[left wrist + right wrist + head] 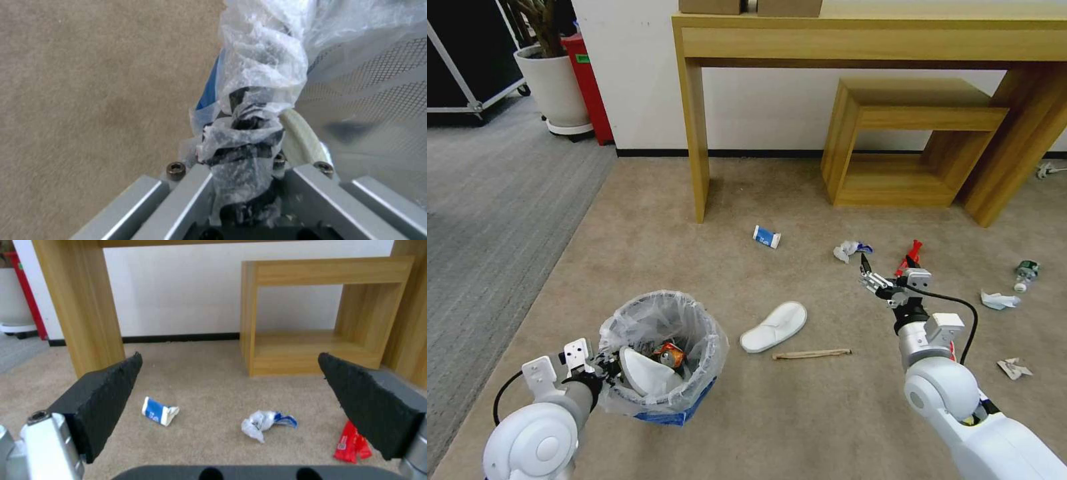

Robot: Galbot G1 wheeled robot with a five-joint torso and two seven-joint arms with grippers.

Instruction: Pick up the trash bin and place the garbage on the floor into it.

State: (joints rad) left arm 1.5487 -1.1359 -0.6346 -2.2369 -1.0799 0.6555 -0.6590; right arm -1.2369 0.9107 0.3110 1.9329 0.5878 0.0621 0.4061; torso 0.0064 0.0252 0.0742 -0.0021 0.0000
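Litter lies scattered over the beige carpet [647, 227]: a white slipper [774, 327], a wooden stick [812, 355], a blue-and-white carton [766, 237] whose print is too small to read, a crumpled wrapper [848, 250], a red snack wrapper [351, 445] with unreadable white lettering, and a small bottle [1026, 274]. The left gripper [602, 365] is clamped on the bag-covered rim of the blue trash bin [660, 353], which holds another slipper and a can. The right gripper [872, 278] hovers above the floor near the crumpled wrapper, its fingers [106, 400] spread wide and empty.
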